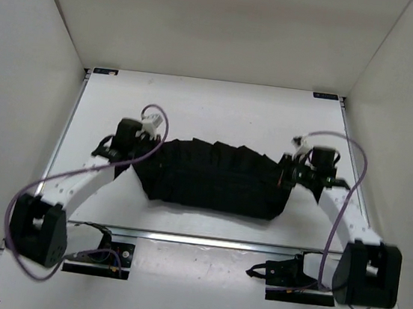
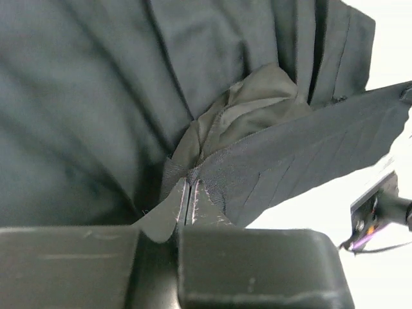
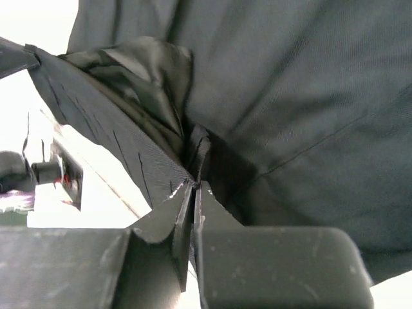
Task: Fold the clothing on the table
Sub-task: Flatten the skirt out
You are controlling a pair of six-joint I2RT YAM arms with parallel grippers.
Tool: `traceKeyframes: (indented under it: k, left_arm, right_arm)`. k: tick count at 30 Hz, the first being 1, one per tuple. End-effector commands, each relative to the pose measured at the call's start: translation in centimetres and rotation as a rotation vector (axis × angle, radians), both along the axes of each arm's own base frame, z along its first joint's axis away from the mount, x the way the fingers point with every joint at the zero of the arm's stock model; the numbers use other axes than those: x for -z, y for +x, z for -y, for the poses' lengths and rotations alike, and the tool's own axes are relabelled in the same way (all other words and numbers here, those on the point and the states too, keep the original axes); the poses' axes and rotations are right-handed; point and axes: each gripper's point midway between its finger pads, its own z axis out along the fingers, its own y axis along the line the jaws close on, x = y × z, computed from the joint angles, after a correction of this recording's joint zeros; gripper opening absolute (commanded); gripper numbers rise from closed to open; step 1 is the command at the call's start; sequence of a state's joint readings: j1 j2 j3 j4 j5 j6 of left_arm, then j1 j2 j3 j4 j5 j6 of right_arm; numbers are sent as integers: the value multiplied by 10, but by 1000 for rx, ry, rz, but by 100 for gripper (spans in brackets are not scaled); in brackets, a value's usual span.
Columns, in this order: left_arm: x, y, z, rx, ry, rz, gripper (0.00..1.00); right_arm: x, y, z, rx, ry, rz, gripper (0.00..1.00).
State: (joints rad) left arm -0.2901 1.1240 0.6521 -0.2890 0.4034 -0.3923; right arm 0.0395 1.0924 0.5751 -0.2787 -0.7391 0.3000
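Left fingers (image 2: 168,215), right fingers (image 3: 215,215), each clamped on clothing (image 1: 215,178) ends, white table (image 1: 219,111) around

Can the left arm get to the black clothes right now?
Yes, it seems so: the left pincer is shut on one end of the clothing, nothing in the way. The right pincer pinches the other end.

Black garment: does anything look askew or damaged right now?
No damage shows. The black pleated fabric garment is bunched into folds between the left end effector and right end effector, each shut on one end; a crumpled inner fold bulges out beside the left pinch.
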Motion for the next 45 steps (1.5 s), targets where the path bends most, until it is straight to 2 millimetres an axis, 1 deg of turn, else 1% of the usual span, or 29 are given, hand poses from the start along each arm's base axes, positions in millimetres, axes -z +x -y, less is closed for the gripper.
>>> traceKeyframes:
  k: [1, 2, 3, 5, 6, 7, 8, 9, 10, 11, 12, 13, 15, 16, 17, 18, 19, 20, 21, 22, 23, 26, 28, 30, 32, 33, 34, 39, 45]
  left_arm:
    - [-69, 95, -2, -65, 30, 261, 0]
    - [-85, 125, 2, -64, 56, 293, 0]
    - [-77, 146, 3, -59, 81, 276, 0]
    - [-153, 203, 7, -72, 46, 413, 0]
    - [-193, 226, 7, -84, 21, 482, 0]
    - [-203, 243, 5, -93, 17, 503, 0]
    - [-251, 251, 4, -109, 4, 603, 0]
    - [-283, 257, -1, -128, 12, 681, 0]
    - [-302, 253, 4, -114, 12, 728, 0]
    - [-319, 249, 1, -112, 40, 779, 0]
    - [-319, 242, 3, -96, 56, 793, 0]
    - [-331, 225, 5, -79, 56, 824, 0]
    - [-280, 212, 6, -40, 81, 733, 0]
    - [-279, 193, 6, -24, 77, 735, 0]
    - [-231, 182, 10, 17, 88, 646, 0]
    - [-197, 159, 7, 42, 105, 593, 0]
    - [-203, 136, 12, 65, 97, 614, 0]
    - [-155, 115, 16, 108, 130, 525, 0]
    - [-123, 87, 14, 124, 156, 466, 0]
    - [-125, 65, 18, 140, 137, 470, 0]
    - [-88, 42, 19, 158, 144, 377, 0]
    - [-38, -12, 7, 131, 98, 207, 0]
    - [-23, -33, -2, 87, 58, 135, 0]
    - [-7, -47, -9, 70, 56, 75, 14]
    - [-5, -50, -10, 60, 53, 55, 63]
    - [-6, -49, -11, 55, 59, 57, 72]
    - [-9, -47, -11, 48, 58, 61, 96]
    - [-31, -31, -17, -19, 24, 102, 99]
    - [-17, -54, 6, 145, 1, 36, 98]
  right_arm:
    - [-65, 99, 32, 70, -108, 262, 0]
    - [-73, 113, 40, 87, -114, 266, 1]
    - [-103, 145, 48, 99, -110, 329, 0]
    - [-153, 185, 59, 120, -95, 410, 0]
    - [-190, 207, 68, 136, -105, 485, 0]
    - [-231, 224, 75, 148, -109, 573, 0]
    - [-271, 233, 78, 146, -120, 662, 1]
    - [-284, 235, 80, 152, -130, 682, 0]
    - [-310, 236, 80, 155, -144, 749, 0]
    - [-319, 234, 81, 155, -155, 774, 0]
    - [-327, 228, 78, 149, -174, 812, 1]
    - [-318, 222, 79, 156, -200, 810, 1]
    - [-285, 209, 77, 144, -217, 778, 0]
    - [-247, 191, 71, 106, -185, 695, 0]
    - [-219, 173, 67, 89, -163, 652, 0]
    - [-207, 161, 57, 52, -137, 640, 0]
    - [-171, 136, 47, 39, -130, 566, 0]
    - [-135, 110, 42, 29, -135, 502, 0]
    - [-112, 94, 32, 5, -147, 445, 0]
    - [-85, 71, 26, -14, -164, 398, 0]
    - [-58, 45, 21, -35, -175, 329, 0]
    - [-11, -4, 12, -68, -188, 173, 0]
    - [-2, -20, 12, -70, -169, 126, 9]
    - [-7, -22, 10, -75, -178, 140, 34]
    - [-13, -19, 10, -65, -183, 158, 51]
    - [-16, -17, 10, -57, -177, 166, 57]
    - [-18, -16, 12, -44, -156, 162, 59]
    - [-20, -11, 24, 11, -145, 99, 61]
    - [-21, -29, -7, -115, -104, 44, 54]
